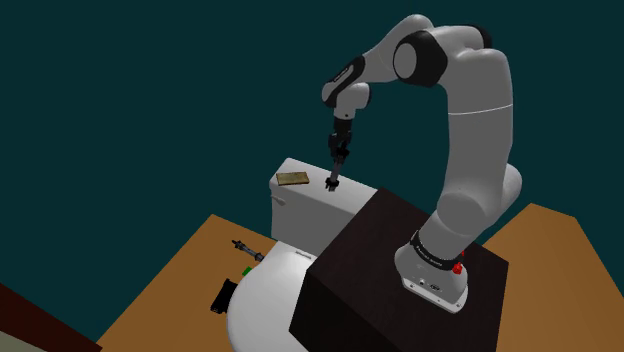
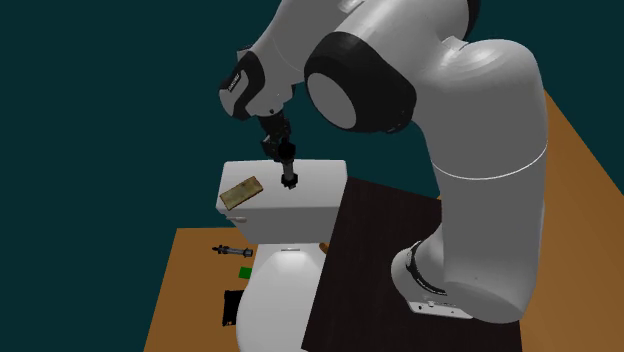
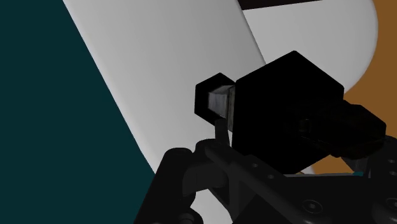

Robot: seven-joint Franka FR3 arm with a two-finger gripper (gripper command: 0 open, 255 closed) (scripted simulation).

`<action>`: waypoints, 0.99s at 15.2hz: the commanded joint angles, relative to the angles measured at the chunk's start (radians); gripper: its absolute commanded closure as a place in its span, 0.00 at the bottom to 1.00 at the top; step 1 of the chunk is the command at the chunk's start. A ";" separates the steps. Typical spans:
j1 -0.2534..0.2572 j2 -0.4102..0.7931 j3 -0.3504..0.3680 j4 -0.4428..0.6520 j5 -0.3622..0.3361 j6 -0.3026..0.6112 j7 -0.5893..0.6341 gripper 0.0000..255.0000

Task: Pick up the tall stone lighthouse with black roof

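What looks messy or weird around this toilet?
Small things lie scattered on the wooden floor beside the white toilet: a thin dark stick, a green bit and a black flat piece. A tan slab lies crooked on the tank lid. The claw is open at the lighthouse, which looks normal.

Matt black pincer (image 1: 332, 186), smooth wht tank (image 1: 310, 212)

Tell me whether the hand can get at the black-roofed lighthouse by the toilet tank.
Likely yes: the hand sits right at the lighthouse over the tank lid, with nothing between them. The flat tan block lies off to one side.
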 commanded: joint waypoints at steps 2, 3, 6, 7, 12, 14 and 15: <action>0.004 -0.026 -0.007 -0.003 -0.010 -0.022 0.006 1.00; 0.006 -0.036 -0.009 -0.004 -0.013 -0.031 0.008 1.00; 0.010 -0.066 -0.016 -0.004 -0.024 -0.059 0.016 1.00; 0.012 -0.075 -0.018 -0.004 -0.028 -0.068 0.019 1.00; 0.019 -0.121 -0.028 0.001 -0.046 -0.116 0.032 1.00; 0.021 -0.139 -0.032 0.004 -0.053 -0.136 0.037 1.00; 0.021 -0.140 -0.032 0.004 -0.054 -0.137 0.037 1.00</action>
